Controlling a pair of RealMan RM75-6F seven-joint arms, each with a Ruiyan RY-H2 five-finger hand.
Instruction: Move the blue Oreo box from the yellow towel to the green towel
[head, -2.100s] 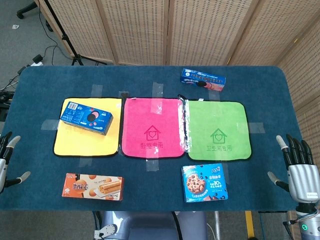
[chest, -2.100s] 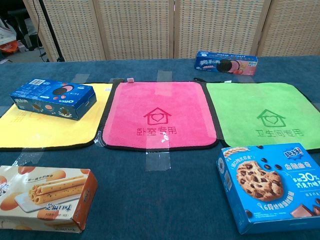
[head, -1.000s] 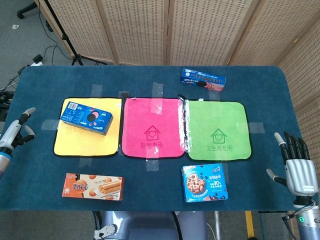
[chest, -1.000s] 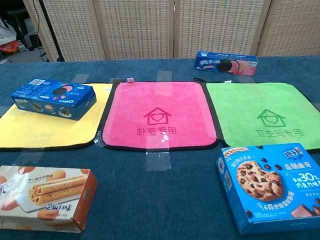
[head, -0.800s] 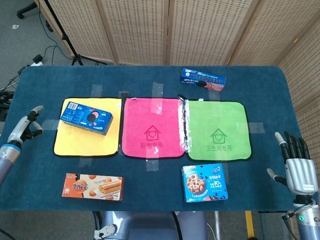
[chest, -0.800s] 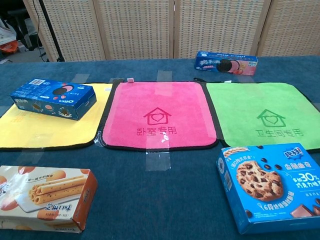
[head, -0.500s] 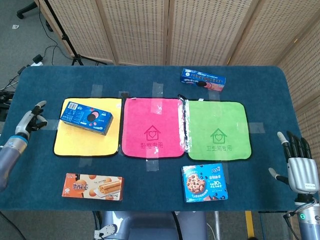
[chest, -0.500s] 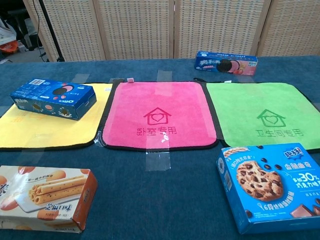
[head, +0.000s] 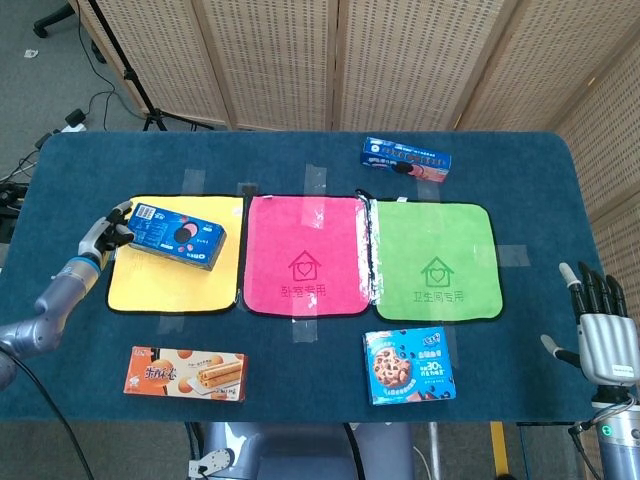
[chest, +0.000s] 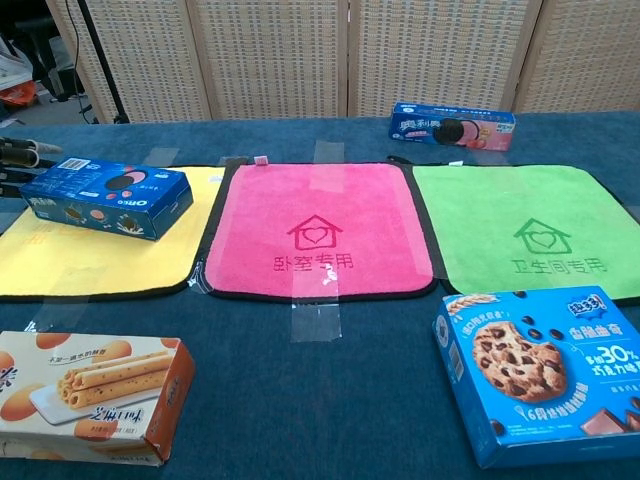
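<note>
The blue Oreo box (head: 173, 236) (chest: 107, 197) lies flat and slightly askew on the far part of the yellow towel (head: 175, 285) (chest: 90, 260). My left hand (head: 104, 236) is right at the box's left end with its fingers apart and holding nothing; I cannot tell if it touches the box. The chest view shows only its fingertips (chest: 20, 150) at the left edge. The green towel (head: 435, 260) (chest: 530, 230) lies bare at the right end of the row. My right hand (head: 598, 335) hovers off the table's right front corner, fingers spread, empty.
A pink towel (head: 305, 255) (chest: 318, 230) lies between the yellow and green ones. A long blue Oreo pack (head: 405, 160) (chest: 452, 127) sits behind the green towel. In front are a blue cookie box (head: 408, 366) (chest: 540, 375) and an orange wafer-roll box (head: 185, 372) (chest: 90, 395).
My left hand has travelled from the table's left edge up and right to the Oreo box's left end. The right hand has dropped slightly. The box has not moved.
</note>
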